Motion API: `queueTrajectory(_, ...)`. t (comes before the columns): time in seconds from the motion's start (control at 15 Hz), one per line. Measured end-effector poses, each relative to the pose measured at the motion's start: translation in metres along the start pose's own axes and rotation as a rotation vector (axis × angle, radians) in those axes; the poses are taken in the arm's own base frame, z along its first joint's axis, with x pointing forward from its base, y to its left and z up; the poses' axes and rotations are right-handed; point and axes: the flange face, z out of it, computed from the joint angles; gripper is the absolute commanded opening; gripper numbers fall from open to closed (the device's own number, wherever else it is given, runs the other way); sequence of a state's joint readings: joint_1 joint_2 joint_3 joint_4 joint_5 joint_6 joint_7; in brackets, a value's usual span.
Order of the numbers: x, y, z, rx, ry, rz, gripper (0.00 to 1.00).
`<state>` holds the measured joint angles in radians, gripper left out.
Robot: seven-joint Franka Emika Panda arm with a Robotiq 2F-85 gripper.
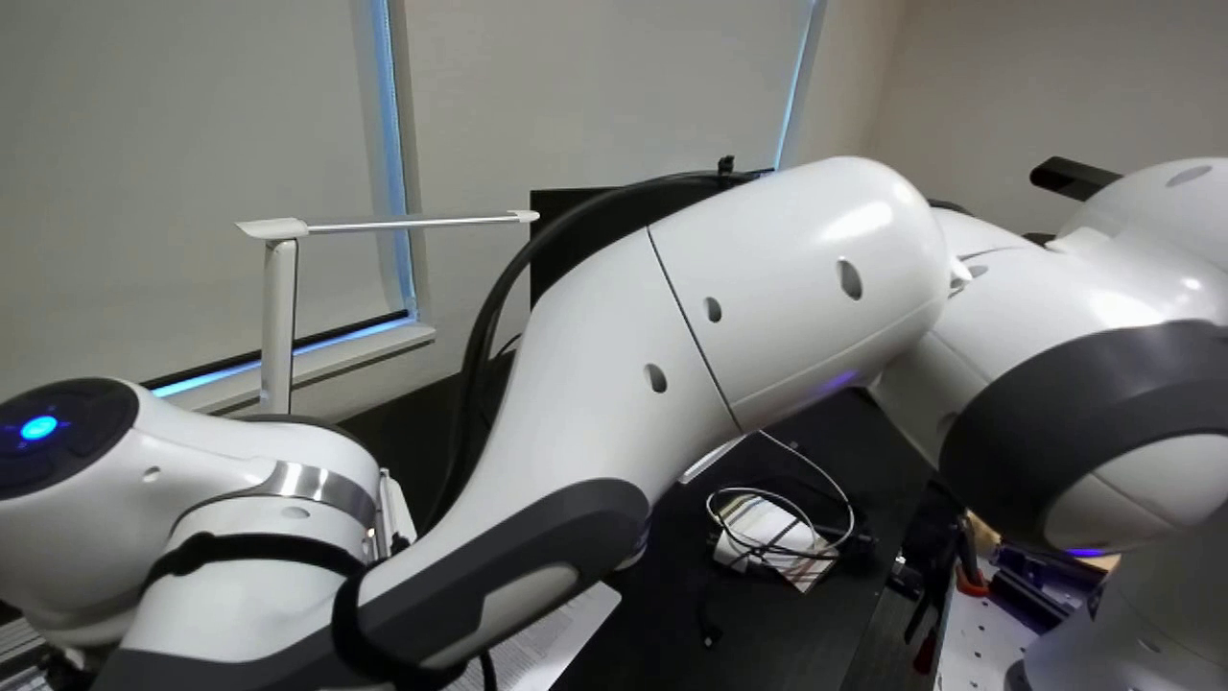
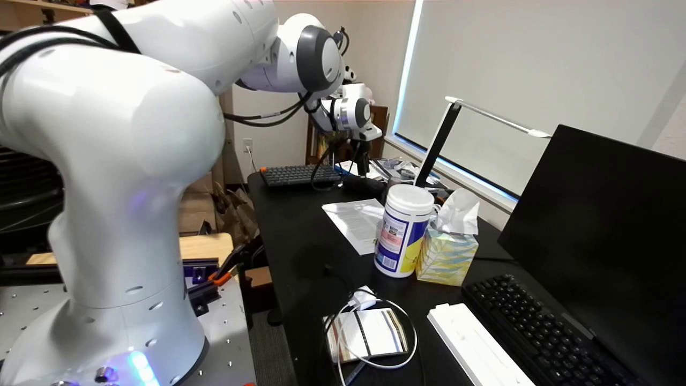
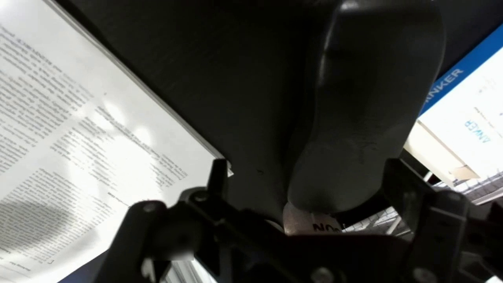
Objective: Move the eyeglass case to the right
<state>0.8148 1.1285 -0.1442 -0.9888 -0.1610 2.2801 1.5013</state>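
Near printed paper (image 3: 90,149), a rounded, glossy-edged case (image 3: 365,110); tool (image 3: 306,171) spread.

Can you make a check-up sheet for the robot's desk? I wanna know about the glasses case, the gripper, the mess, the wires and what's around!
Surface: black desk
Job's things: eyeglass case, black, on the desk, apart from the printed papers
Clutter: those papers, lidded tub, tissue box
Gripper: open, eyeglass case between its jaws in the wrist view; contact unclear
Cables: white cable looped over a striped item
Surroundings: desk lamp, monitor, window blind
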Motion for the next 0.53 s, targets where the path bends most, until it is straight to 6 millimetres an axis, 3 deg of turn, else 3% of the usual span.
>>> queueTrajectory(0.53,-0.015,-0.011,0.021,0.017,0.029,0.066,1.0)
